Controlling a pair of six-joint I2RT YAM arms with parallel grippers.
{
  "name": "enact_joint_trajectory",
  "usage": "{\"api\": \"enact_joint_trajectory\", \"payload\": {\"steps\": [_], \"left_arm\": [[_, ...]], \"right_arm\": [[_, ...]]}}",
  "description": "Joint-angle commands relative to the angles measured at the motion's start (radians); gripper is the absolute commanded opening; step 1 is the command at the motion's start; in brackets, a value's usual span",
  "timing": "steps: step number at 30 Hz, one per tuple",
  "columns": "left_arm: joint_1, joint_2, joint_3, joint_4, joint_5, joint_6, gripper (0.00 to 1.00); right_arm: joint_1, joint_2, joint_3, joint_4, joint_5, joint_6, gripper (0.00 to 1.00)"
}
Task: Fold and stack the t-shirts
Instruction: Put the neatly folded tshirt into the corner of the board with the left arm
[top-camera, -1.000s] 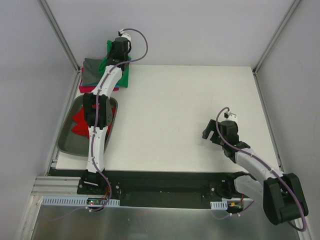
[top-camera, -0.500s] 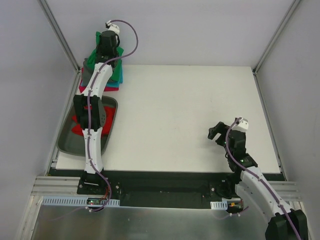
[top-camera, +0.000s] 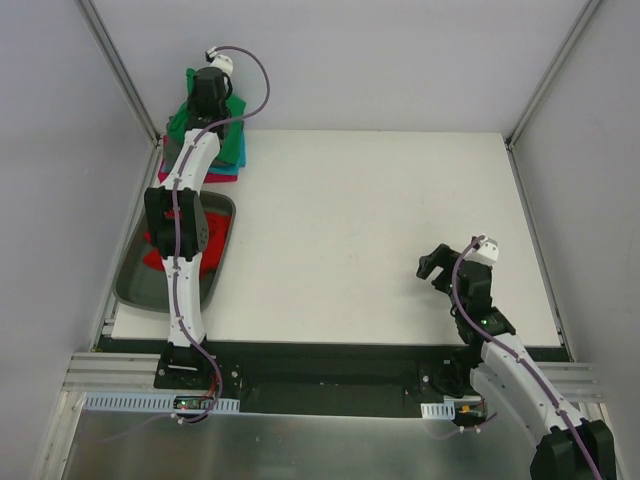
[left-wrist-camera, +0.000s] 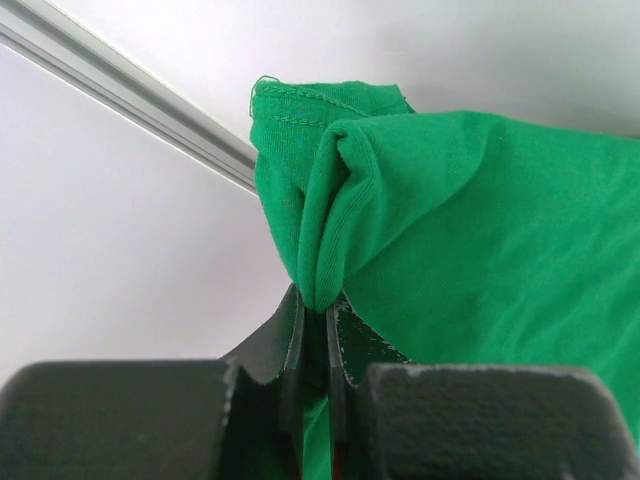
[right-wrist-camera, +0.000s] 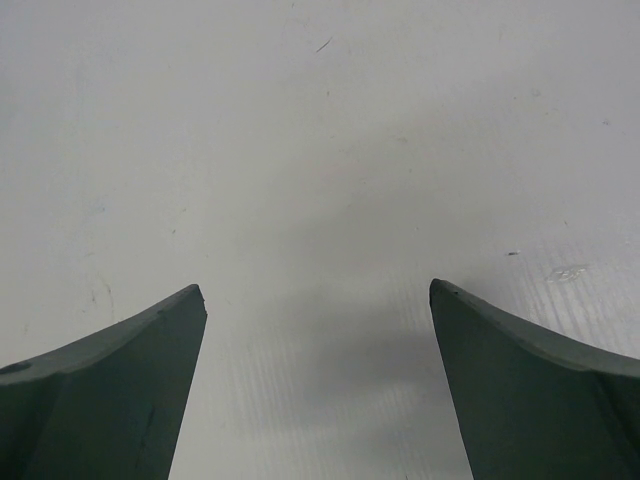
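Observation:
My left gripper (top-camera: 207, 100) is at the far left corner, shut on a fold of the bright green t-shirt (top-camera: 186, 117). In the left wrist view the green t-shirt (left-wrist-camera: 470, 220) bunches up from between my left gripper's (left-wrist-camera: 315, 305) closed fingers. It lies over a stack of folded shirts, where a teal one (top-camera: 236, 150) and a pink-magenta one (top-camera: 222, 177) show at the edges. A red t-shirt (top-camera: 212, 222) lies crumpled in the grey metal tray (top-camera: 135, 290). My right gripper (top-camera: 432, 266) is open and empty above the bare table (right-wrist-camera: 320, 150) at the near right.
The tray stands at the table's left edge, partly under the left arm. Metal frame posts (top-camera: 120, 70) rise at the back corners, one close to the left gripper. The white table top (top-camera: 380, 220) spreads between the arms.
The left gripper has carried the green shirt further left and back over the stack, covering the grey shirt. The right arm rose a little, then stayed still.

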Motion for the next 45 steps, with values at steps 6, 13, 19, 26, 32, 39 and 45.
{"api": "enact_joint_trajectory", "payload": {"steps": [6,13,19,26,32,39,45], "left_arm": [[0.027,0.060,0.059,0.135,-0.094,-0.003,0.11],[0.031,0.048,0.050,0.129,-0.142,-0.038,0.82],[0.030,-0.037,-0.005,0.099,-0.126,-0.098,0.99],[-0.018,-0.194,-0.032,-0.165,-0.042,-0.329,0.99],[-0.087,-0.539,-0.218,-0.354,0.287,-0.619,0.99],[-0.287,-0.934,-0.770,-0.349,0.319,-0.882,0.99],[-0.544,-1.222,-1.243,-0.328,0.231,-1.103,0.99]], "right_arm": [[-0.005,0.003,0.022,-0.017,0.041,0.015,0.96],[-0.005,-0.014,0.031,-0.037,0.016,0.026,0.96],[-0.003,-0.072,0.028,-0.082,0.004,0.032,0.96],[-0.003,-0.153,0.046,-0.180,-0.025,0.032,0.96],[-0.005,-0.222,0.057,-0.264,-0.076,0.048,0.96],[-0.003,-0.255,0.059,-0.304,-0.194,0.095,0.96],[-0.002,-0.265,0.077,-0.370,-0.242,0.114,0.96]]}}
